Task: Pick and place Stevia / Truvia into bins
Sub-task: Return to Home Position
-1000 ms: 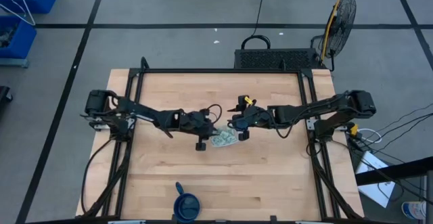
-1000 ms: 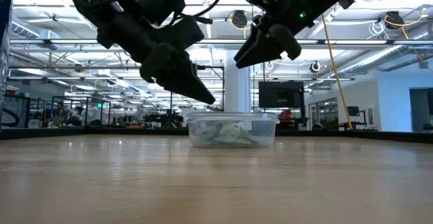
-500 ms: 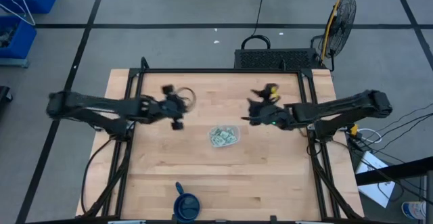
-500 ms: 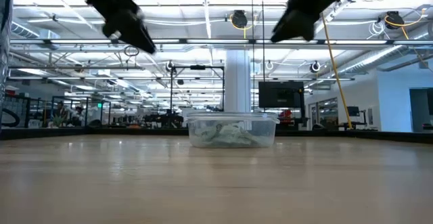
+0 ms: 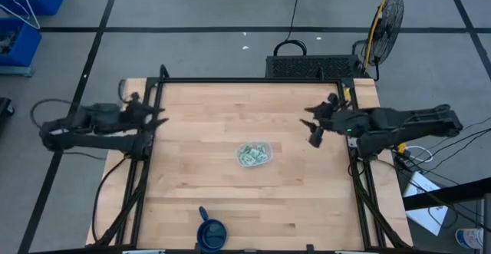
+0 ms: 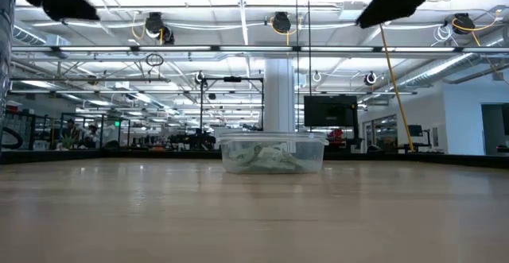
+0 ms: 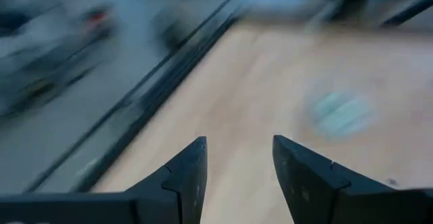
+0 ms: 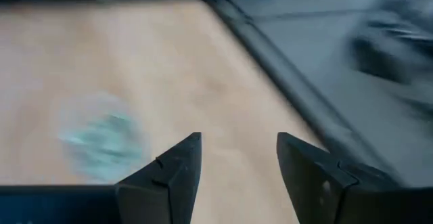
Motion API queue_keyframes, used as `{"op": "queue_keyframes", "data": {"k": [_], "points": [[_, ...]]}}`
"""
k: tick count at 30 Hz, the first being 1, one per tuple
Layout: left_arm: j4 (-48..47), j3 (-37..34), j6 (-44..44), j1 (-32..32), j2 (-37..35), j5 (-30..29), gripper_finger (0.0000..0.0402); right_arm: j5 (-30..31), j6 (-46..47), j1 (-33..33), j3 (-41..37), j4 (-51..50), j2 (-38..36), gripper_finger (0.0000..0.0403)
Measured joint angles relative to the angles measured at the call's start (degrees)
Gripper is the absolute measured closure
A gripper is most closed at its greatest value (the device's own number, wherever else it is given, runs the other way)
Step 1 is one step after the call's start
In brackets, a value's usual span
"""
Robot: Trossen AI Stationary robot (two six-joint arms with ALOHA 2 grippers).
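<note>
The clear bin (image 5: 253, 154) stands on its base in the middle of the table, with several pale green and white Stevia / Truvia sachets (image 6: 266, 158) lying inside it. My left gripper (image 5: 157, 116) is raised near the table's left edge, open and empty (image 7: 238, 158). My right gripper (image 5: 311, 123) is raised near the table's right edge, also open and empty (image 8: 238, 153). Both wrist views show the bin as a blurred pale patch (image 7: 342, 112) (image 8: 101, 139) well ahead of the fingers.
A dark blue round cup (image 5: 211, 232) stands at the near edge of the table. A black frame (image 5: 153, 100) runs along the table's left, right and far sides. Bare wood lies all around the bin.
Both grippers have drawn away from above the bin and risen, the left toward the table's left edge, the right toward the right edge. The left gripper has opened. The bin and its sachets have stayed in place.
</note>
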Motion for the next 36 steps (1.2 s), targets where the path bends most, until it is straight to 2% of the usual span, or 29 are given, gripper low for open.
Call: {"op": "queue_keyframes", "data": {"k": [4,6,9,15,20,24,29,36], "points": [[23.18,-12.15,8.99,-0.11,-11.88,20.44,0.0227,-11.94,-4.28,0.01,-7.13,13.84,-6.86,0.0215],[34.39,-17.91,11.36,-0.09,-15.34,24.85,0.0227,-14.67,-5.88,0.01,-11.7,20.53,-9.62,0.0215],[41.75,-21.92,9.07,-0.09,-17.72,21.66,0.0227,-14.59,-7.47,-0.25,-18.0,30.36,-13.04,0.0215],[39.28,-25.29,4.42,-0.07,-16.28,17.3,0.0227,-16.13,-9.95,-1.67,-27.54,46.8,-17.88,0.0215],[41.61,-29.41,0.56,-0.04,-14.08,17.1,0.0227,-23.76,-5.95,-2.12,-36.7,55.98,-20.07,0.0215],[46.64,-32.85,-0.71,-0.04,-13.88,17.39,0.0227,-23.66,-5.21,-2.13,-42.87,64.68,-21.41,0.0215],[49.76,-35.5,1.28,-0.07,-13.9,17.79,0.0227,-23.55,-7.38,-2.13,-45.9,64.61,-23.87,0.0215],[51.1,-37.23,3.15,-0.04,-13.93,15.88,0.0227,-22.18,-1.98,-2.13,-46.34,55.76,-26.96,0.0215]]}}
